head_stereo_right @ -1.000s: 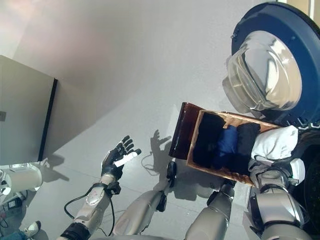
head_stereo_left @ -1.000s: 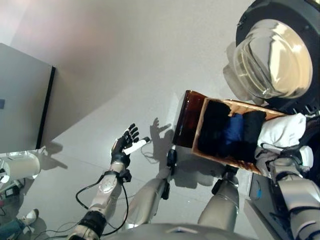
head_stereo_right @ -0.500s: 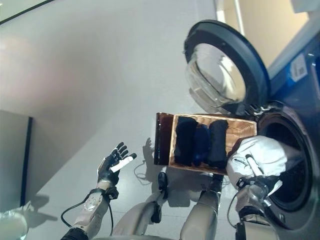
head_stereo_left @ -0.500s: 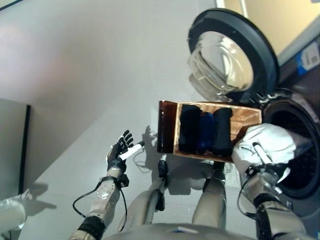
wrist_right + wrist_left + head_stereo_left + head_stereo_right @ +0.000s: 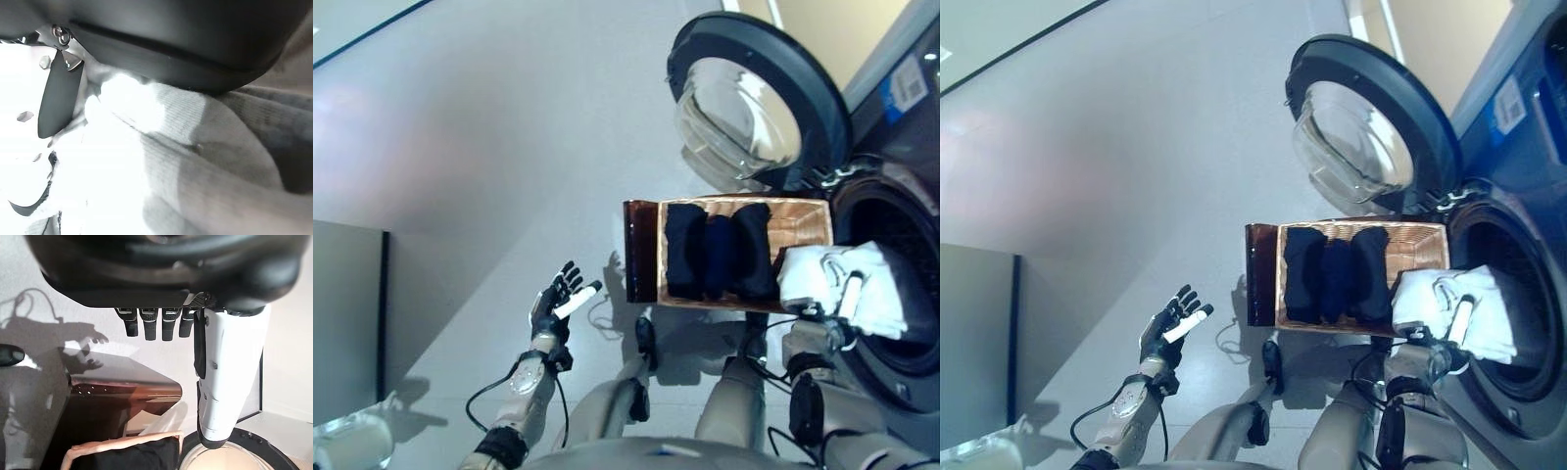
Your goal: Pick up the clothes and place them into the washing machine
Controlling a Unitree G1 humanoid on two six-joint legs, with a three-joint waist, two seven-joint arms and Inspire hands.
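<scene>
Two hands show, and only my right hand (image 5: 830, 311) has work in it: its fingers are curled round a white garment (image 5: 873, 294), with the white-covered thumb laid across the cloth. That bundle hangs at the rim of the washer drum (image 5: 901, 284), just over the dark opening, on the near side of it. My right wrist view is filled with pale ribbed cloth (image 5: 195, 176) pressed against the palm, so the grip is tight on it. The washer door (image 5: 759, 103) is swung wide, its glass bowl facing out, beside the drum mouth and above the basket (image 5: 803, 213). That wicker basket sits on a low stool between the door and my legs, touching or nearly touching the washer front; I cannot tell which. Inside it lie three dark rolled clothes (image 5: 717, 253) side by side, the middle one bluish, the outer two black. The dark brown stool sticks out at the basket's end away from the washer. My left hand (image 5: 556, 299) is held out well apart from all this, palm inward, fingers straight and spread, holding nothing; its wrist view shows the fingertips (image 5: 151, 328) in a row and the white thumb (image 5: 230, 377) extended.
</scene>
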